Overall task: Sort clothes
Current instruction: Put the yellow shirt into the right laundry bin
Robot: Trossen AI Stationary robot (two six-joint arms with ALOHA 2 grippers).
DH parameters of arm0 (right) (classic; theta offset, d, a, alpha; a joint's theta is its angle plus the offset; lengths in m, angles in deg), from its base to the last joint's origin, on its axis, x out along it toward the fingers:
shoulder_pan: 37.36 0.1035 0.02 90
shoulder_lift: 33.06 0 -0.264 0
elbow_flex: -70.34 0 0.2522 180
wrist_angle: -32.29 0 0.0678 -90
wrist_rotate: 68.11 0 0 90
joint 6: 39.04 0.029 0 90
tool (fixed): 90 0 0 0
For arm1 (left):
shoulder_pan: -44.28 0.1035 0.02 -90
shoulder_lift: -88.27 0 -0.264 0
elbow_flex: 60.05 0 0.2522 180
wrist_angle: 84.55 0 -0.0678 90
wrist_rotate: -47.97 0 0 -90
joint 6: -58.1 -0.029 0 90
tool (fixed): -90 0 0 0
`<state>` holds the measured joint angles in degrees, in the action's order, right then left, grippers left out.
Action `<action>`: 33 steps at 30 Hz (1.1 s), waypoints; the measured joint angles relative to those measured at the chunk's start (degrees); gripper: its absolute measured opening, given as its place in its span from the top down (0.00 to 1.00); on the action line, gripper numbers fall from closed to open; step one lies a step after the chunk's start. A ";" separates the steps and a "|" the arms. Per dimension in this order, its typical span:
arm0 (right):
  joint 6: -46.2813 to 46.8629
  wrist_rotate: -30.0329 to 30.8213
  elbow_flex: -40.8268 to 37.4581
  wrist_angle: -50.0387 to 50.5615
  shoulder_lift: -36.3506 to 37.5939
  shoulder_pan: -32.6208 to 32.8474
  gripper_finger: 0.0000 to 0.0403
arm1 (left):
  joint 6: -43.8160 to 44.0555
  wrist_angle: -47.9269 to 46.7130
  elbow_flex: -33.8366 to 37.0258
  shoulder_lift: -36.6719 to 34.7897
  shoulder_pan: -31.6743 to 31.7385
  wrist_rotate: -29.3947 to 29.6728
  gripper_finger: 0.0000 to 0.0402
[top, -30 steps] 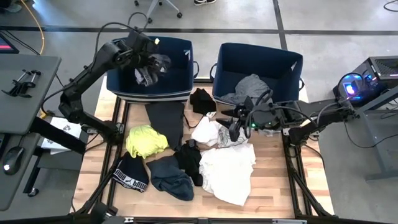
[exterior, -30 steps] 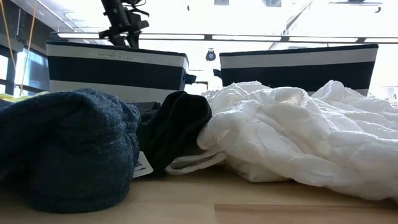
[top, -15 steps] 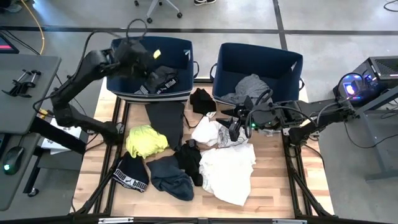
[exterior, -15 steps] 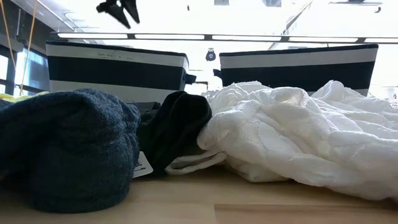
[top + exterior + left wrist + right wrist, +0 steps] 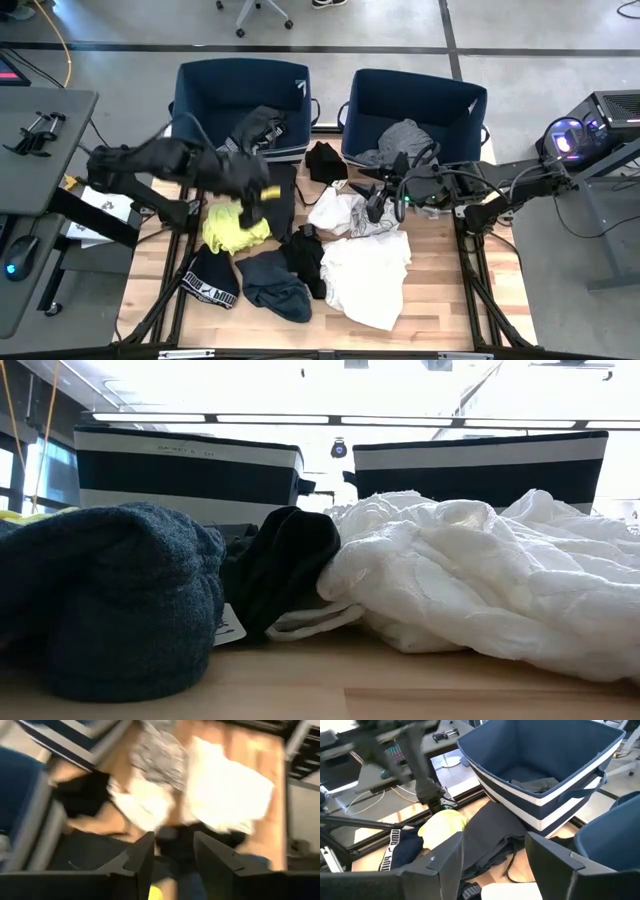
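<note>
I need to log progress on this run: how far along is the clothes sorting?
Barely begun. Done: a black garment lies in the left bin and a grey garment in the right bin. In hand: nothing; the open left pincer hangs over the neon yellow garment; the open right pincer waits beside the pile. Left: some ten garments, including the white one.

Robotics lab: desk [image 5: 45,150], office chair [image 5: 262,12]

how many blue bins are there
2: the left bin and the right bin, side by side at the table's far edge, each with clothes inside.
</note>
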<state>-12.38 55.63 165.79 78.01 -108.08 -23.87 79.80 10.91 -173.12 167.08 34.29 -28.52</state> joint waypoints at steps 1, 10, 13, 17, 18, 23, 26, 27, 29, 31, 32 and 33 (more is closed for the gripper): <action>-0.02 0.00 0.00 -0.03 0.00 0.00 0.51 | 2.73 -0.78 0.00 0.42 -2.04 0.08 0.70; -4.79 -1.99 0.00 -0.07 0.00 0.00 0.51 | 31.30 -10.20 0.42 4.25 -17.92 6.76 0.72; -6.44 -2.44 0.00 -0.11 0.00 0.00 0.51 | 47.24 -14.85 3.54 5.09 -21.28 12.34 0.72; -8.57 -2.47 0.00 -0.32 0.00 -0.09 0.51 | 66.39 -18.20 10.69 4.55 -22.78 9.95 0.71; -9.14 -2.56 0.00 -0.50 0.00 -0.28 0.51 | 69.02 -18.06 12.54 4.26 -22.87 8.72 0.69; -11.11 -6.26 0.00 -1.76 -0.01 -1.89 0.51 | 78.08 -17.88 21.00 2.53 -21.55 3.30 0.57; -11.09 -8.99 0.00 -2.38 -0.01 -2.79 0.51 | 79.21 -17.74 25.53 1.38 -19.71 0.27 0.46; -11.09 -9.69 0.00 -2.48 -0.02 -2.99 0.51 | 79.22 -17.70 27.09 0.96 -18.97 0.05 0.43; -11.07 -10.28 0.00 -2.67 -0.02 -3.02 0.51 | 79.06 -16.90 30.53 -0.05 -16.98 -0.17 0.36; -10.56 -10.36 0.00 -2.66 -0.02 -3.02 0.51 | 78.26 -14.85 34.32 -1.20 -14.16 -0.63 0.31; -10.13 -10.34 0.00 -2.66 -0.02 -3.02 0.51 | 78.03 -13.73 36.19 -1.79 -12.64 -1.51 0.29; -10.09 -10.36 0.00 -2.66 -0.02 -3.02 0.51 | 77.39 -12.11 38.33 -2.38 -11.12 -2.03 0.28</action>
<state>-22.47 45.27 165.79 75.35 -108.10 -26.88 157.20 -1.20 -134.79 164.70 23.17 -30.56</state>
